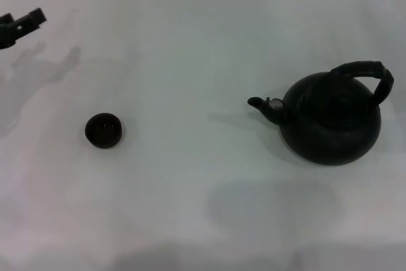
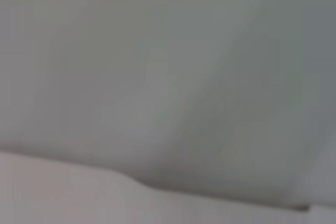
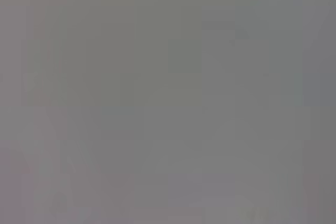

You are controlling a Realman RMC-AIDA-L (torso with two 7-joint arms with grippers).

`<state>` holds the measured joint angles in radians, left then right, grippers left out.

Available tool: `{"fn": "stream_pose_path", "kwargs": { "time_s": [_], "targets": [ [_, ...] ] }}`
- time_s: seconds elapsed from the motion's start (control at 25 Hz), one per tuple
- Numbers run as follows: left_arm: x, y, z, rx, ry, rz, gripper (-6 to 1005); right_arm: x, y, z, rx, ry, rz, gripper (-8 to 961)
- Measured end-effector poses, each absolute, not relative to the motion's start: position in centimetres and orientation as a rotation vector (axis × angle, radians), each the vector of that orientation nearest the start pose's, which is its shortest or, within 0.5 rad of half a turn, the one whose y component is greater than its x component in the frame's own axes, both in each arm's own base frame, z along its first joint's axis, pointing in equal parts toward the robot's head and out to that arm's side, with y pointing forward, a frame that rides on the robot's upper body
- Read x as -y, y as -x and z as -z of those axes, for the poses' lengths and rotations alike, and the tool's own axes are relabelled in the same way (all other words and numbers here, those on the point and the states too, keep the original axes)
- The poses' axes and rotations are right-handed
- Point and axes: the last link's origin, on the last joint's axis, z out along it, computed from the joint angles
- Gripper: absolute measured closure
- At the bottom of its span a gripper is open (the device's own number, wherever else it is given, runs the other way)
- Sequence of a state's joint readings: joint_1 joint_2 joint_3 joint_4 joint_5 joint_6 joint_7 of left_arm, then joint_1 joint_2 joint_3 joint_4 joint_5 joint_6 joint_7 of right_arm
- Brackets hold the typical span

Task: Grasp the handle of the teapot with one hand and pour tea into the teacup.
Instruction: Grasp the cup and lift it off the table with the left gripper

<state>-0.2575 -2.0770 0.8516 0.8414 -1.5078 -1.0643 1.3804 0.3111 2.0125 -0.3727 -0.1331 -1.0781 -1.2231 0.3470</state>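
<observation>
The matte-black teapot (image 1: 331,122) stands upright on the white table at the right in the head view, its short spout pointing left. Its thick ribbed handle (image 1: 366,72) arches over the top, tilted toward the right. The tiny dark teacup (image 1: 103,130) stands at the left, far from the pot. My left gripper (image 1: 22,25) shows at the far left edge, well behind the cup and touching nothing. My right gripper is out of view. The right wrist view shows only plain grey surface; the left also shows an edge with a paler strip below it.
The white table (image 1: 190,49) stretches between cup and teapot. Its far edge runs along the top of the head view. A faint shadow lies on the table in front of the teapot.
</observation>
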Motion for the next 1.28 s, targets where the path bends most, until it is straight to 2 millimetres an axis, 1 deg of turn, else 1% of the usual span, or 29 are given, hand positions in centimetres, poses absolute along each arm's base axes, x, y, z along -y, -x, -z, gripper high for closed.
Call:
{"fn": "stream_pose_path", "kwargs": {
  "time_s": [0.08, 0.24, 0.32, 0.44, 0.56, 0.8, 0.92, 1.04, 1.28],
  "targets": [
    [-33.8, 32.3, -6.5, 1.203, 1.989, 0.651, 135, -28.5, -40.9, -6.8, -0.547, 1.480, -0.536, 81],
    [-34.4, 29.4, -7.3, 1.276, 2.028, 0.371, 135, -28.4, -41.0, -6.5, -0.560, 1.479, -0.536, 81],
    [-34.5, 27.9, -7.2, 1.303, 2.069, 0.261, 135, -28.4, -40.9, -6.5, -0.563, 1.480, -0.538, 81],
    [-34.6, 25.9, -6.8, 1.345, 2.139, 0.143, 135, -28.4, -40.9, -6.5, -0.563, 1.479, -0.538, 80],
    [-34.5, 24.7, -6.4, 1.377, 2.178, 0.019, 135, -28.5, -41.0, -6.5, -0.563, 1.476, -0.539, 79],
    [-34.2, 22.6, -4.6, 1.317, 2.214, -0.277, 134, -28.4, -41.0, -6.6, -0.567, 1.467, -0.538, 79],
    [-34.1, 21.8, -3.7, 1.280, 2.240, -0.352, 134, -28.4, -41.0, -6.6, -0.567, 1.466, -0.539, 79],
    [-34.2, 21.1, -2.7, 1.264, 2.281, -0.355, 134, -28.5, -41.0, -6.7, -0.565, 1.465, -0.540, 79],
    [-33.8, 20.6, -1.1, 1.297, 2.349, -0.353, 134, -28.5, -41.0, -6.9, -0.559, 1.451, -0.547, 80]
  ]
}}
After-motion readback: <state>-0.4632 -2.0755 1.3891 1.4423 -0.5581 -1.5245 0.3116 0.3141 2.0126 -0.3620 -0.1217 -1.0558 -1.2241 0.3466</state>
